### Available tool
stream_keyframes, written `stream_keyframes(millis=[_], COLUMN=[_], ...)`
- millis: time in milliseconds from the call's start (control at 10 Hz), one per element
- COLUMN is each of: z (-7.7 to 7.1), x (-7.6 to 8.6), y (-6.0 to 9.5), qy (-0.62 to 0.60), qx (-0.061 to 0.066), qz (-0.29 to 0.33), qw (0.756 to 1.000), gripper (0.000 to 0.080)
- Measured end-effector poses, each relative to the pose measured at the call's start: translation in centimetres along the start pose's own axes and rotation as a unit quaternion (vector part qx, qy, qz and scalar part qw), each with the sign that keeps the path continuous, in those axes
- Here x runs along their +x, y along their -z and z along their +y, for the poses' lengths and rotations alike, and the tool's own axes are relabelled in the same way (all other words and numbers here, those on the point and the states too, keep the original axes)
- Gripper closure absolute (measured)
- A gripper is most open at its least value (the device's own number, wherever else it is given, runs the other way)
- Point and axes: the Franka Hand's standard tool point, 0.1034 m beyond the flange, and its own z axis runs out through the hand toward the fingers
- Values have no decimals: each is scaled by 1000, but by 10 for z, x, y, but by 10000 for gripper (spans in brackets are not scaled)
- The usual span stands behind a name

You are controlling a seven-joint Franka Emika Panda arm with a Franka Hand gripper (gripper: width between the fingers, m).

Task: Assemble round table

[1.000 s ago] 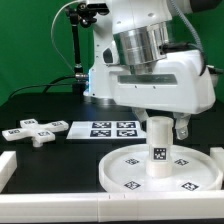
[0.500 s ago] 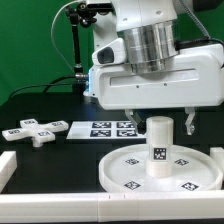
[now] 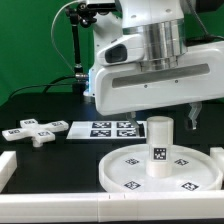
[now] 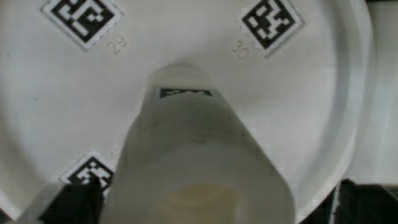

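The white round disc lies flat with its tags up, at the front of the exterior view's right. The short white cylinder leg stands upright at its middle, one tag facing the camera. My gripper hangs just above the leg's top, open, with one finger well clear to the exterior view's right. It holds nothing. In the wrist view I look down the leg onto the disc. The cross-shaped base piece lies on the table at the exterior view's left.
The marker board lies behind the disc. A white rail borders the work area at the front left. A black stand with cables rises at the back, in front of a green backdrop.
The arm has turned its wrist, keeping the fingers over the leg. The leg stays upright on the disc.
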Motion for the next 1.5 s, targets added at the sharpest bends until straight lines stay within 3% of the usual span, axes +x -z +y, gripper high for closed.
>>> stream_keyframes(millis=[500, 800, 1500], z=[5, 5, 11], x=[-1, -3, -10], y=[-1, -2, -5], qy=[150, 317, 536], qx=[-4, -21, -26], qz=[-2, -20, -57], qw=[989, 948, 842], gripper=[151, 151, 151])
